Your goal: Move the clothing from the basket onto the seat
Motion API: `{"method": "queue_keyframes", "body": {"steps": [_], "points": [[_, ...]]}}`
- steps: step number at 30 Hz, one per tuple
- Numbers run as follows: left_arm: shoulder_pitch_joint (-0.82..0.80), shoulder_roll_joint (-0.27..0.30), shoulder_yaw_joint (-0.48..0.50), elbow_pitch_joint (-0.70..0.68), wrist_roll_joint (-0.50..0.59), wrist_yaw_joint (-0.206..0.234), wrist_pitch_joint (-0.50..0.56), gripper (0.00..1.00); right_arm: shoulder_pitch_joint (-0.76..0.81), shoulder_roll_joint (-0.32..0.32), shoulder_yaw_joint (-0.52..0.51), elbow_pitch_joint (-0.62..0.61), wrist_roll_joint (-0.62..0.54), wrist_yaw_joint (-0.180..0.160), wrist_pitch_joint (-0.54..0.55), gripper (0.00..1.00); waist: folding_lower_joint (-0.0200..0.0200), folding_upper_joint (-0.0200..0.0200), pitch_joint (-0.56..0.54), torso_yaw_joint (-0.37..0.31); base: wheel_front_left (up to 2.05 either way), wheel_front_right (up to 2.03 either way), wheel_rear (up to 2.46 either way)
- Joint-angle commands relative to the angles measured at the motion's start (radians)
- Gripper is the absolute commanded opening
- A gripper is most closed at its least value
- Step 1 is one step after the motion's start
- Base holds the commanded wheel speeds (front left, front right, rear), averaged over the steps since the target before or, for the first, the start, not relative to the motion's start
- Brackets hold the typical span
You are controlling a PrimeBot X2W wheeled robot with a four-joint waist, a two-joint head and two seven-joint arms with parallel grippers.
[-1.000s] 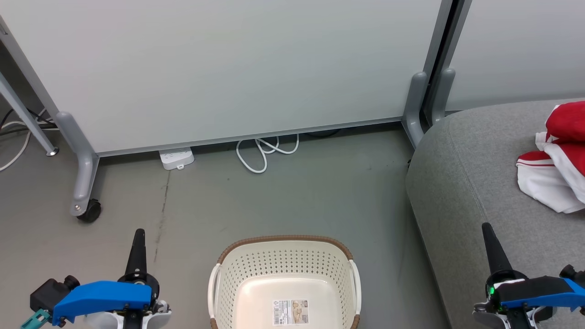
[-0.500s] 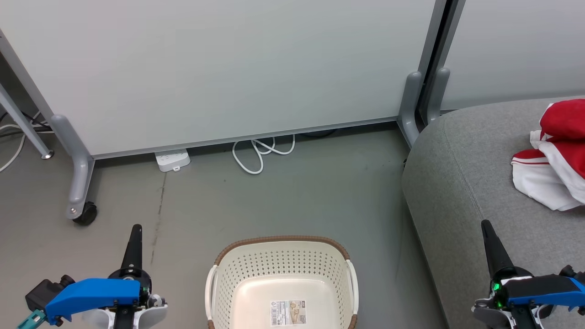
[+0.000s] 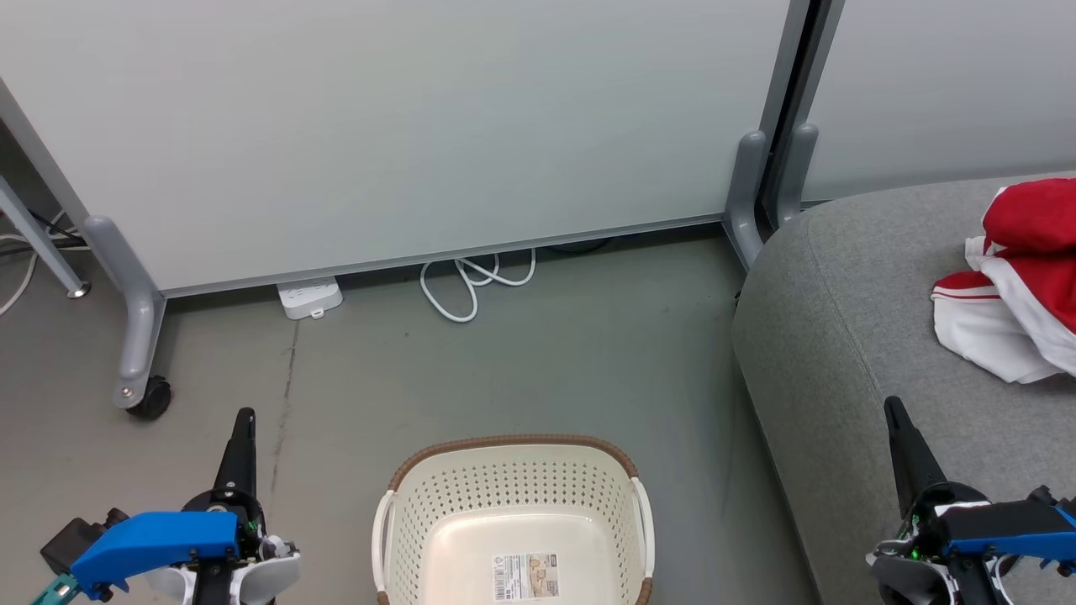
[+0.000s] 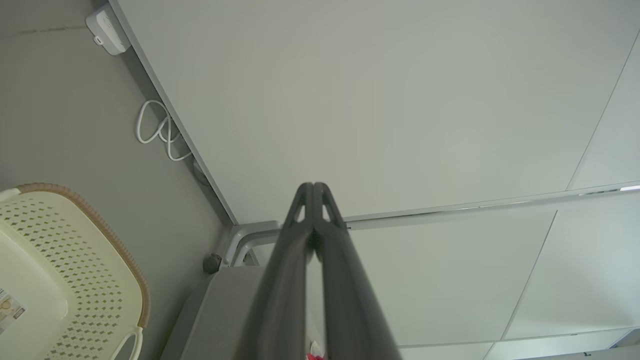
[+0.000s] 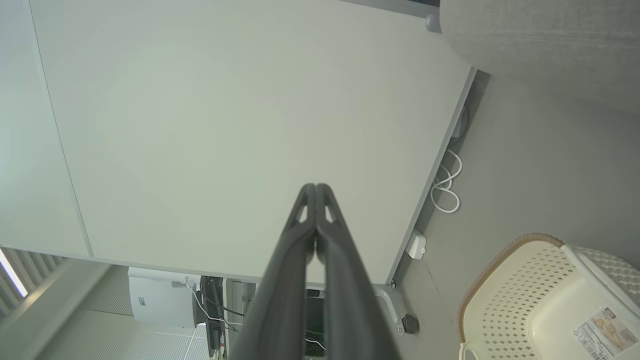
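The left end effector (image 3: 245, 418) was kept shut, its two dark fingers pressed together with nothing between them. It was seen low on the left, above the grey floor (image 3: 546, 370), near the basket (image 3: 513, 444). The right end effector (image 3: 893, 408) was shut too, and nothing was held in it. It was seen low on the right, over the edge of the seat (image 3: 841, 336). The cream basket was set on the floor between the two end effectors, and a barcode sticker (image 3: 525, 576) could be seen on its bare base. The red and white clothing (image 3: 1021, 277) was piled on the grey seat, well apart from the basket. Behind the basket, a white cable (image 3: 471, 281) and a white power strip (image 3: 309, 297) were laid on the floor by a pale wall panel (image 3: 420, 126). A small black wheel (image 3: 153, 398) was seen under the panel's grey leg.
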Motion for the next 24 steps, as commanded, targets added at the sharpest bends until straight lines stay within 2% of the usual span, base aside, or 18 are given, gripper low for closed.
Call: {"method": "queue_keyframes", "body": {"steps": [1,24], "points": [[-0.02,0.001,0.008,-0.008,-0.024,-0.005,0.009,0.0,-0.017,-0.007,-0.003,-0.007,0.029,0.0,0.009,0.0,0.0,0.0,0.0,-0.002,0.0,0.0,0.0],[-0.024,0.0,0.03,-0.013,-0.167,-0.012,0.047,0.0,-0.026,-0.007,-0.006,-0.008,0.176,0.0,0.048,0.0,0.0,0.0,-0.002,-0.02,0.0,0.0,0.0]]}}
